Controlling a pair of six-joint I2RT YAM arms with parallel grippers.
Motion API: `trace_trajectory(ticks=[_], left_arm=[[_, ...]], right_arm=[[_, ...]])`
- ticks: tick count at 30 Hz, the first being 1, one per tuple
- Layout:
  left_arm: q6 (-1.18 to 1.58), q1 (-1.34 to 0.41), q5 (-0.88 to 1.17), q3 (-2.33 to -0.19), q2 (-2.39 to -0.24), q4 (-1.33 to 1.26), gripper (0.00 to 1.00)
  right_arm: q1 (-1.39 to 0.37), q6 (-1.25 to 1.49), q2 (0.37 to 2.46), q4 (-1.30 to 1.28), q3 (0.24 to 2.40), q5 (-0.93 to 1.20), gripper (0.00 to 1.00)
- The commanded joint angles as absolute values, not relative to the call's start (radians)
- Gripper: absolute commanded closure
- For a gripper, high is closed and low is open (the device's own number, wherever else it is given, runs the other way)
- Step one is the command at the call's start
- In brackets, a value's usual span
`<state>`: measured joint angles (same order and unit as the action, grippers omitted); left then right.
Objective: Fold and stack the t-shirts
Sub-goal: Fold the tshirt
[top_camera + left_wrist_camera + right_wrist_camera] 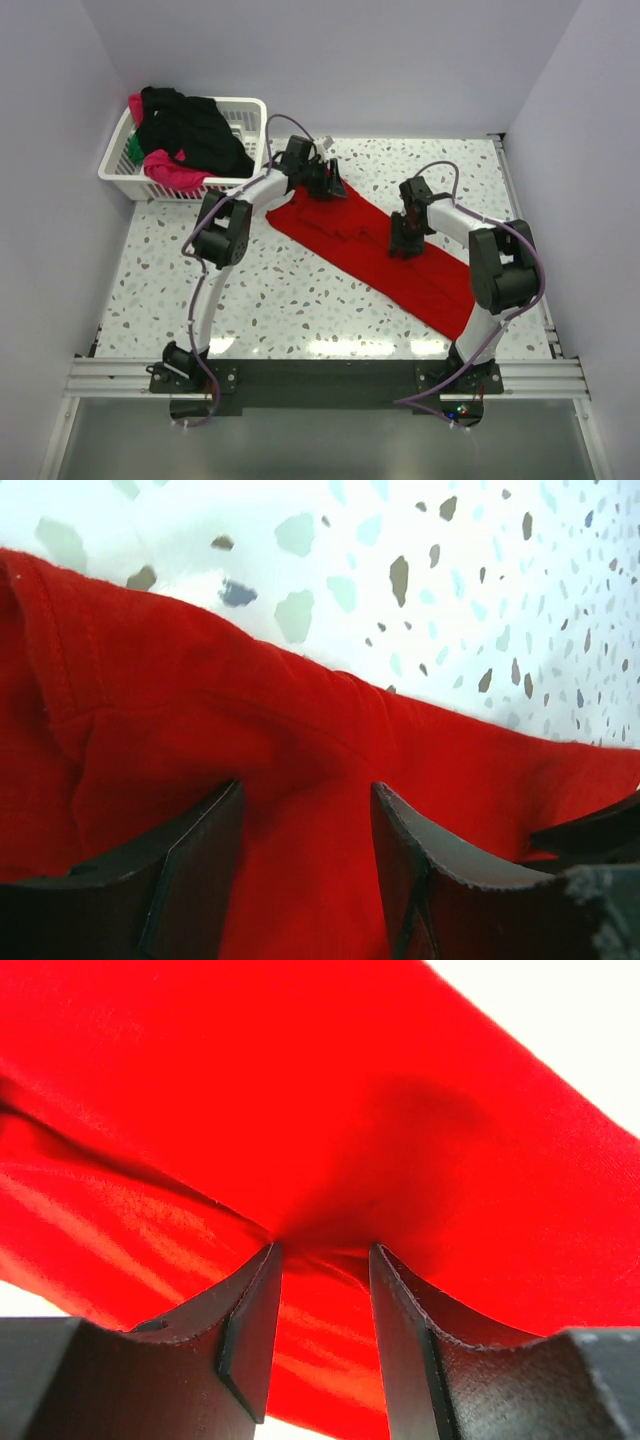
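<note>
A bright red t-shirt (pixel 350 240) lies spread in a long diagonal band across the speckled table, from far left to near right. My left gripper (pixel 325 183) is at its far-left end; in the left wrist view the jaws (pixel 305 790) stand apart, with red cloth (pixel 200 700) under and between them near a seam. My right gripper (pixel 400 248) is down on the shirt's middle; its jaws (pixel 322 1250) stand apart, with the tips pressed into wrinkled red cloth (pixel 300 1090). Black (pixel 190 125), magenta-pink (pixel 170 170) and green (pixel 134 150) shirts lie in the basket.
The white lattice basket (pixel 250 103) stands at the table's far left corner, close to my left arm. Walls close in the far, left and right sides. Bare speckled table (pixel 280 300) shows near and left of the red shirt.
</note>
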<state>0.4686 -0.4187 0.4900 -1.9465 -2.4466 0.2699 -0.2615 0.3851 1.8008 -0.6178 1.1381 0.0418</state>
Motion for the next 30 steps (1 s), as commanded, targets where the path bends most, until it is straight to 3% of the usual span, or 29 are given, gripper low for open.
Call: trace_trajectory(ticks=[1, 12, 20, 23, 30], left_arm=[[0.437, -0.42, 0.511, -1.996, -2.52, 0.235, 0.41], [0.505, -0.426, 0.532, -2.0, -2.3, 0.172, 0.37], [0.563, -0.426, 0.526, -1.677, -2.097, 0.252, 0.37], [0.569, -0.423, 0.538, -1.563, -2.083, 0.227, 0.37], [0.565, -0.39, 0.551, -1.536, -2.172, 0.236, 0.37]], right_arm=[[-0.261, 0.394, 1.786, -0.675, 1.14, 0.022, 0.55], [-0.242, 0.342, 1.709, -0.762, 1.226, -0.028, 0.52], [-0.206, 0.341, 1.687, -0.629, 1.04, 0.072, 0.49], [-0.206, 0.336, 1.701, -0.606, 1.02, 0.098, 0.46], [-0.204, 0.318, 1.738, -0.612, 1.022, 0.149, 0.44]])
